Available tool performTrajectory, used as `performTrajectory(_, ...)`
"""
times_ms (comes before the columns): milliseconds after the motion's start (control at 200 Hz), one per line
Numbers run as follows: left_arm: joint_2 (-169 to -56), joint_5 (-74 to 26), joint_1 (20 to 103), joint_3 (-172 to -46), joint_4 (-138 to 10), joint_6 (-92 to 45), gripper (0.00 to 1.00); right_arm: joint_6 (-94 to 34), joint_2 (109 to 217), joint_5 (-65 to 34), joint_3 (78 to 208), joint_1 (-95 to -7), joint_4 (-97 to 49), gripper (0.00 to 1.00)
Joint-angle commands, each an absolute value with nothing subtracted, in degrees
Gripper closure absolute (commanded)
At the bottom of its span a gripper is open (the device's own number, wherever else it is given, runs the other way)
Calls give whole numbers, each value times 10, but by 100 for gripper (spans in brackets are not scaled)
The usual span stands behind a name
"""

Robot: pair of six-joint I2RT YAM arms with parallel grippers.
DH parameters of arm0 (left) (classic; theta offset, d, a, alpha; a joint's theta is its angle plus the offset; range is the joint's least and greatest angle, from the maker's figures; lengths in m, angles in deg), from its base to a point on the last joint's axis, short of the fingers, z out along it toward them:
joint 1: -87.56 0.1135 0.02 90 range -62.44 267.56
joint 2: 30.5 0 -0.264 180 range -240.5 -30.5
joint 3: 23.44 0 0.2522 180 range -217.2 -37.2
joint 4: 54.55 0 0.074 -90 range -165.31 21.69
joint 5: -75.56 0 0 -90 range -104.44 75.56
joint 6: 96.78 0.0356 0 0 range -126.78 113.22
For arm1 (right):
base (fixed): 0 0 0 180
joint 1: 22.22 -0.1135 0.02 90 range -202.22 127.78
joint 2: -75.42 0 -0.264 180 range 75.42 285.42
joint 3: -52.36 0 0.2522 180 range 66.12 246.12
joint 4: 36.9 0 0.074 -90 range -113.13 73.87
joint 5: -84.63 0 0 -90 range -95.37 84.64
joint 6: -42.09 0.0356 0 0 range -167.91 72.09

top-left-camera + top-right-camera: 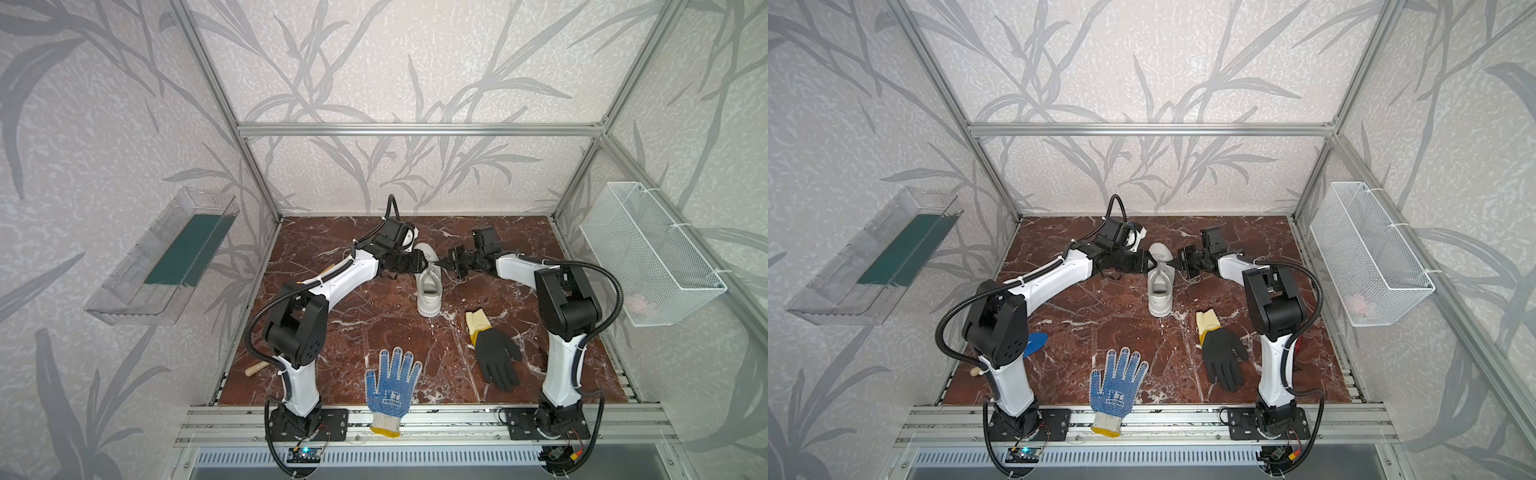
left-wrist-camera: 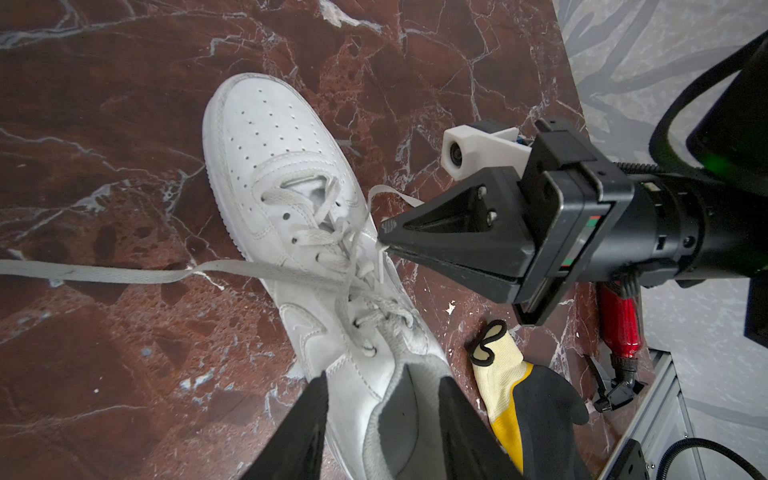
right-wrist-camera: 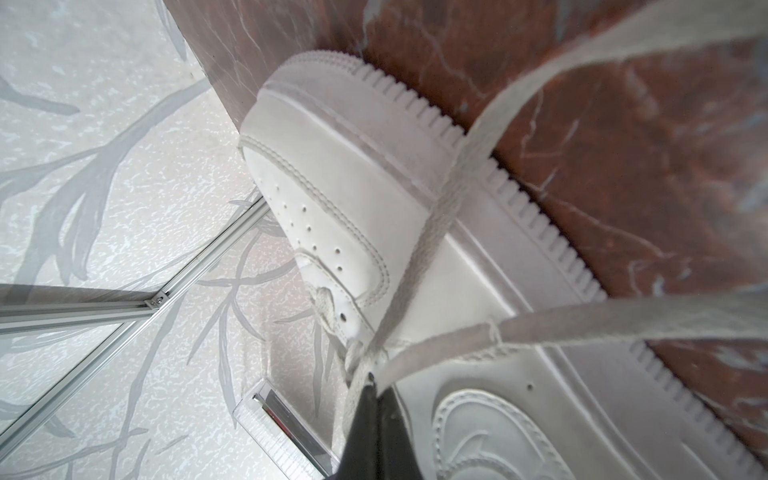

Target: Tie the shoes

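Laces [image 2: 320, 245] trail loose from the white low-top sneaker [image 1: 429, 291], which stands on its sole on the red marble table [image 1: 353, 324] near the centre of both top views, toe toward the back wall at the top of the frame and heel toward the lower edge. The two arms meet over its laced middle, one from each side. The right hand [image 2: 384, 247] is closed, its black tips pinching a lace [image 3: 359, 361] right beside the eyelets. In the right wrist view two strands stretch away from beside those tips toward the right side of the frame, across the ribbed sole. The left hand [image 2: 384, 378] hovers over the sneaker with its fingers [image 2: 307, 424] apart and nothing between them that I can see; the heel opening shows through the gap in the left wrist view. In that same view one flat strand [image 2: 104, 274] runs from the eyelets out past the left edge of the frame. A black glove with a yellow cuff [image 1: 494, 353] lies just below and right of the sneaker, near but not touching. A blue-dotted white glove [image 1: 392, 382] lies at the lower middle, its cuff over the aluminium rail [image 1: 457, 415]. A white wire basket [image 1: 652, 253] hangs on the right wall and a clear plastic tray [image 1: 166, 257] on the left.
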State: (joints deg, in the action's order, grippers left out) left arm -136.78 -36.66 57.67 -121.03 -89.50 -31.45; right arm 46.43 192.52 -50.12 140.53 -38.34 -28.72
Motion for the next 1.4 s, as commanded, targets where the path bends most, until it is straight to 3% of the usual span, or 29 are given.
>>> performTrajectory(0,-1368,-369,575,-1202,-889,-323,54,485,1938,-521,1394,-387,-330,100)
performTrajectory(1395,-1366,-363,576,-1202,-894,-319,54,547,1953,-524,1383,-376,-408,100)
